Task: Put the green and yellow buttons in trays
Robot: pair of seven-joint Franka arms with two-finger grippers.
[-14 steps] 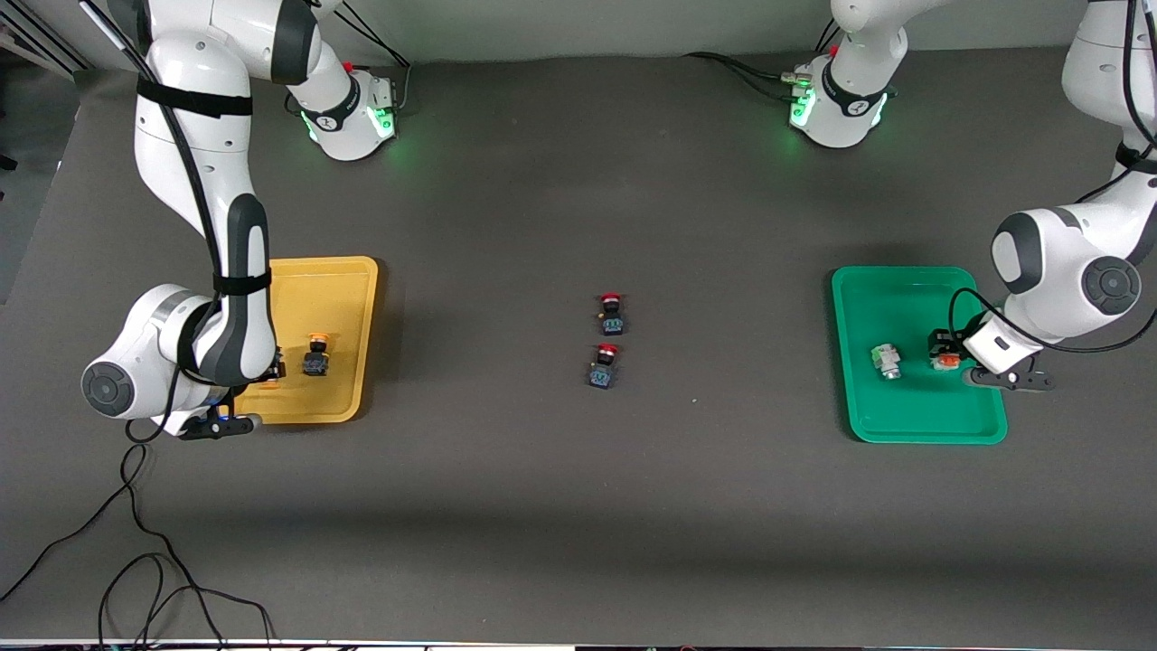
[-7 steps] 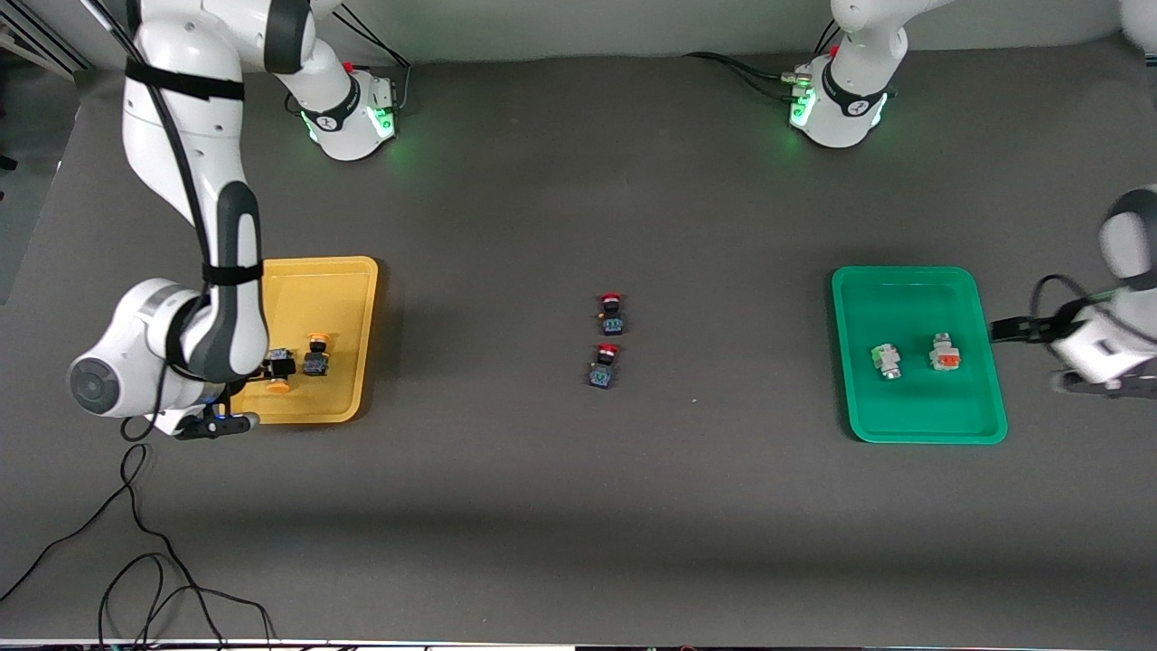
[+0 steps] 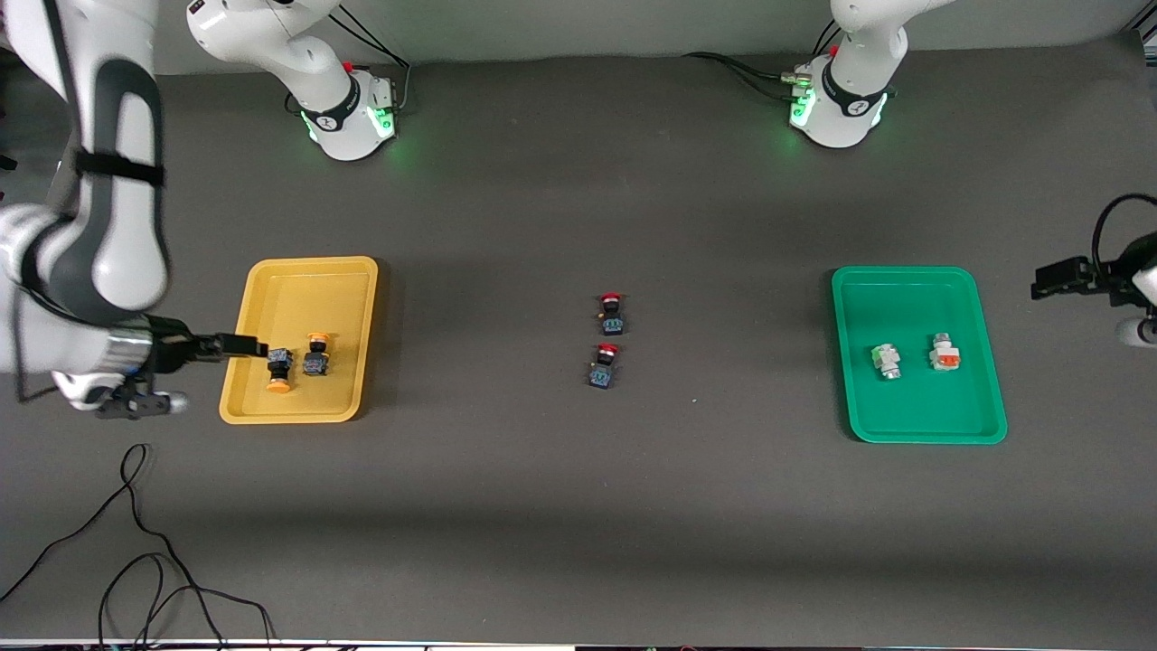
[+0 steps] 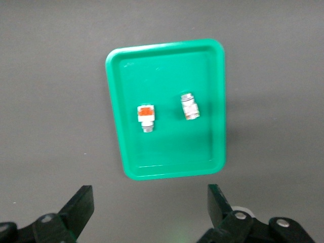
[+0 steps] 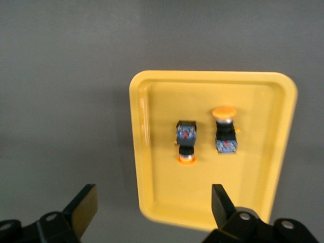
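The yellow tray (image 3: 307,294) holds two orange-yellow capped buttons side by side (image 3: 278,371) (image 3: 315,354); the right wrist view shows the tray (image 5: 253,101) and both buttons (image 5: 186,143) (image 5: 225,129). My right gripper (image 3: 242,345) (image 5: 152,207) is open and empty, up in the air over the tray's outer edge. The green tray (image 3: 904,303) (image 4: 167,71) holds two white-bodied buttons, one with green parts (image 3: 886,360) (image 4: 189,107) and one with orange parts (image 3: 943,353) (image 4: 146,117). My left gripper (image 3: 1056,278) (image 4: 150,205) is open and empty, raised over the table just outside the green tray.
Two red-capped switches (image 3: 612,314) (image 3: 604,365) stand on the dark table midway between the trays. Black cables (image 3: 136,561) lie near the front edge at the right arm's end. The arm bases (image 3: 348,113) (image 3: 836,104) stand along the back.
The right gripper let go of a yellow-capped button in the yellow tray and pulled up and outward. The left gripper released the orange-part button in the green tray and rose away outward.
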